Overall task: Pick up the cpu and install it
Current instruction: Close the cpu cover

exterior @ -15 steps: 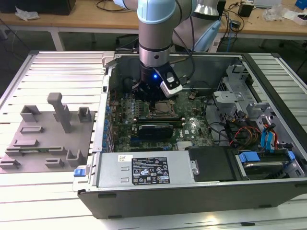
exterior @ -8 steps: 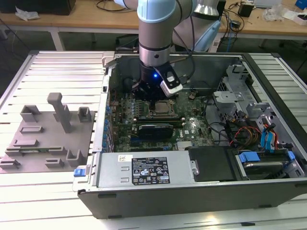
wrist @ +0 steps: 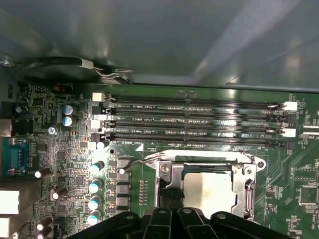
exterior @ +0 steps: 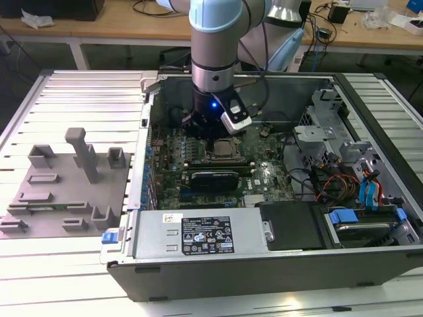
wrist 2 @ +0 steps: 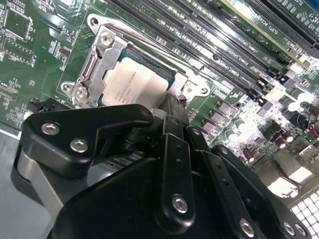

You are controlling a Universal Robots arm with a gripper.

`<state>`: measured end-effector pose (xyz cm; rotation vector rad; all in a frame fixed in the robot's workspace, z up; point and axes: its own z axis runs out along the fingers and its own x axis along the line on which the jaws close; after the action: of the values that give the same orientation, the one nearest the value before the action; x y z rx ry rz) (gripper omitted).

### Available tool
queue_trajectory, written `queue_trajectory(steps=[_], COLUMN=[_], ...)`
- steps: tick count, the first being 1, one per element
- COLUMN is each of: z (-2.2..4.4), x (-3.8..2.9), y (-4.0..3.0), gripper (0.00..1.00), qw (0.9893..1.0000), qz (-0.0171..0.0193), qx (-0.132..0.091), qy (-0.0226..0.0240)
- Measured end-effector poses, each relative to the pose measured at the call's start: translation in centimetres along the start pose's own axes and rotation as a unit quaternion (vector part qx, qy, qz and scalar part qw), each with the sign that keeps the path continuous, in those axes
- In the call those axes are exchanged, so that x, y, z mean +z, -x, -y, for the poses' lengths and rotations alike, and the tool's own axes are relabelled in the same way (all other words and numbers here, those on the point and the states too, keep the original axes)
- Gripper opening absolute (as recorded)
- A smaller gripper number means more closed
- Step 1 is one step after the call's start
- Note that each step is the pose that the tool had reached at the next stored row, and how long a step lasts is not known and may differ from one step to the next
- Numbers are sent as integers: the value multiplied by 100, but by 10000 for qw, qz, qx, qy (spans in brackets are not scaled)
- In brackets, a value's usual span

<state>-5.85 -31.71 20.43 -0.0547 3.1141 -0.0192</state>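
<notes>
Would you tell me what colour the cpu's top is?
The cpu top is silvery white; the second wrist view shows it best.

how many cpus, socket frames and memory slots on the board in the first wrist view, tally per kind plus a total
cpu: 1
socket frame: 1
memory slots: 4
total: 6

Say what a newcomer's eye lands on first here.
The arm reaching down into the open PC case, mid-frame in the exterior view. Then the silvery cpu lying inside the socket frame on the green motherboard, with the black gripper close at its edge in the second wrist view. A grey fixture plate lies outside the case, on the exterior view's left.
</notes>
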Motion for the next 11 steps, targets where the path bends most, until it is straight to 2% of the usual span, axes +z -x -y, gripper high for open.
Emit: queue_trajectory(steps=[7,11], z=[24,24], x=[10,-25], y=[-1,0], gripper=[11,11], qw=[10000,10000], qz=[1,1], qx=[0,0], qy=[1,1])
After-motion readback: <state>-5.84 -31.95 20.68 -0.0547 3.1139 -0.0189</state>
